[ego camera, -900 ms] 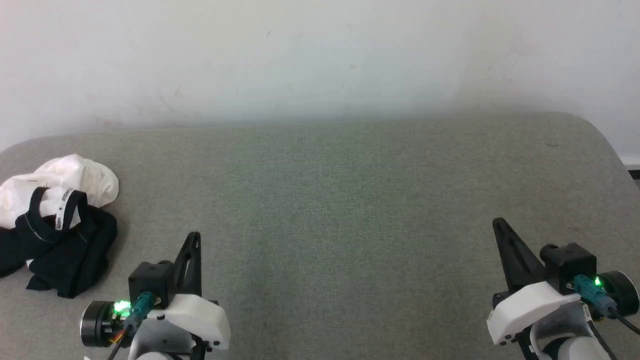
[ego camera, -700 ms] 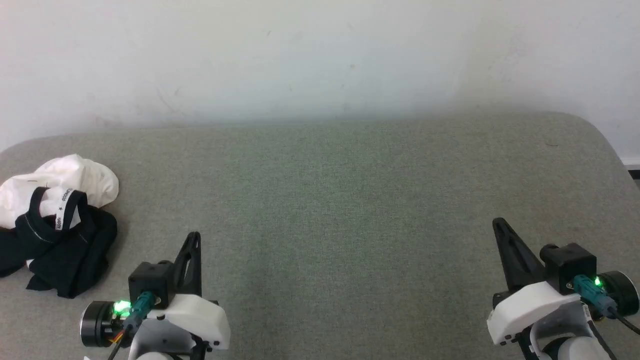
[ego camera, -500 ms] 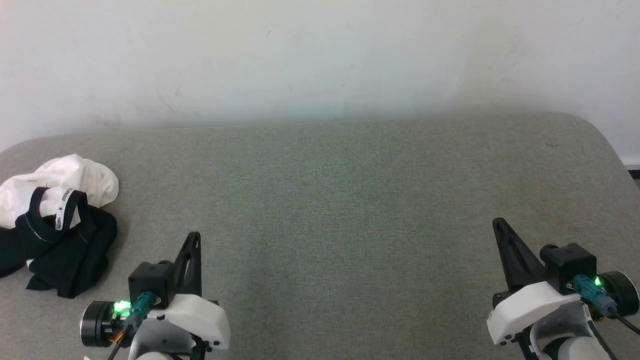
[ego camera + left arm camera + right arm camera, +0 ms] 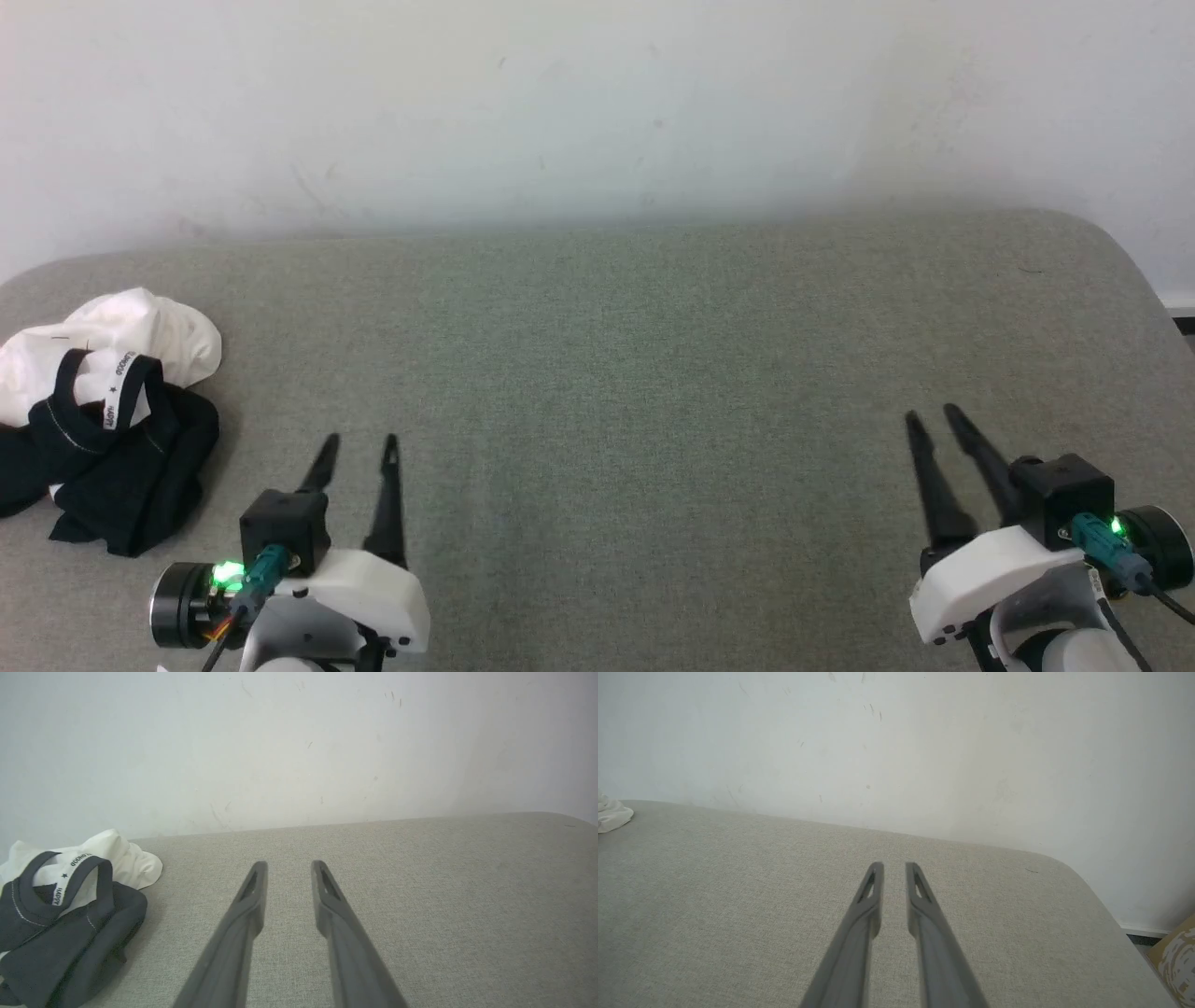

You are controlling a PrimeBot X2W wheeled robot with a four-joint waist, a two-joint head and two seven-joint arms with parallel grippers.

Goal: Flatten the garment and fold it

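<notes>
The garment (image 4: 103, 411) lies crumpled at the far left of the grey padded surface (image 4: 635, 373), white body behind, black sleeves in front, with the lettered neck tape showing. In the left wrist view the garment (image 4: 70, 905) sits at the lower left. My left gripper (image 4: 359, 446) stands open and empty to the garment's right, apart from it; its fingers (image 4: 252, 896) have a gap between them. My right gripper (image 4: 929, 417) is open and empty at the lower right, far from the cloth. A white edge of the garment (image 4: 612, 812) shows in the right wrist view.
A pale wall (image 4: 597, 103) rises right behind the surface. The surface's rounded right edge (image 4: 1087, 891) drops to the floor, where a patterned brown box (image 4: 1176, 956) stands.
Both grippers have opened: their fingers were together in the earlier frames and now stand apart. The arms and the garment have not moved.
</notes>
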